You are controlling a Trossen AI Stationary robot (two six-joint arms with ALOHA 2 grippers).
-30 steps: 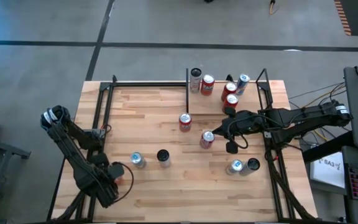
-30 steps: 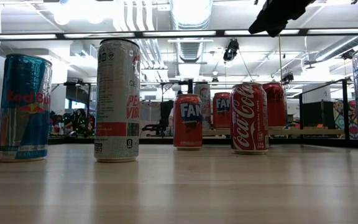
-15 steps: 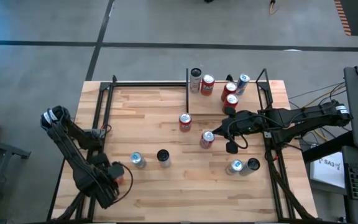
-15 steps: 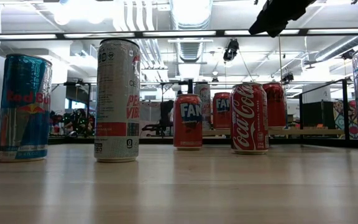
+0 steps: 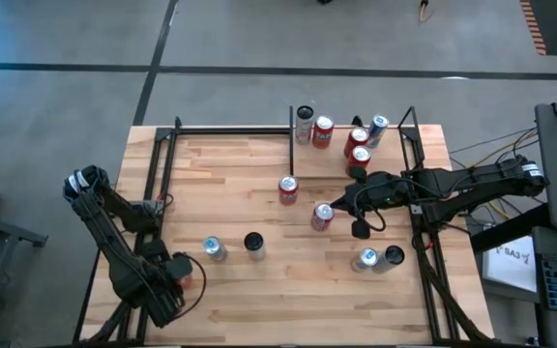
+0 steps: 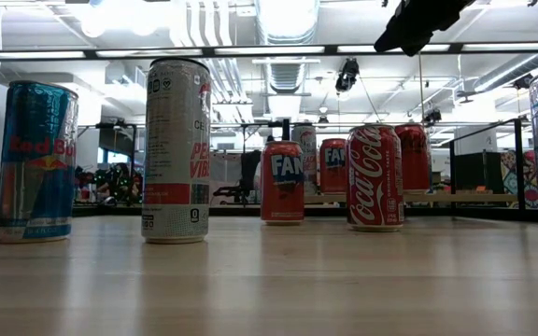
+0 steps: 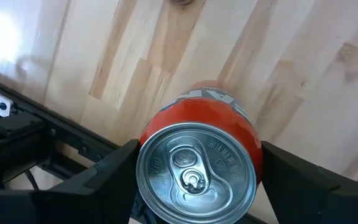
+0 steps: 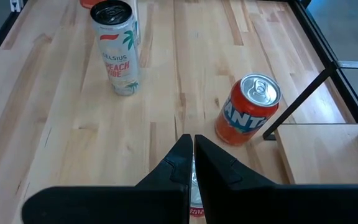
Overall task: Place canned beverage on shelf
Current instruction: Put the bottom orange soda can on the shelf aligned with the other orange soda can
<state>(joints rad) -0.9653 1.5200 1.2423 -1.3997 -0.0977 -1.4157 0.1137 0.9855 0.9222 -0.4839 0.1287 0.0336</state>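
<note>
Left gripper [image 7: 194, 186] clasps orange soda can [image 7: 197, 165] at table's near-left corner | right gripper [image 8: 190, 163] pinched closed above Coca-Cola can [image 5: 322, 216] | shelf [image 5: 351, 145] holds five cans

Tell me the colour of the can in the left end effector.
Orange can with silver top, clearest in left wrist view.

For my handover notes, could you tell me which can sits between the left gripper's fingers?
The orange can at the table's near-left corner sits between the left gripper fingers; all other cans stand free.

The left pincer [image 5: 177, 275] sits low in the lower left of the high view, fingers [image 7: 104, 177] spread wide. The right pincer [image 5: 356, 208] reaches in from the right edge to centre-right, fingers [image 8: 178, 163] pressed together.
</note>
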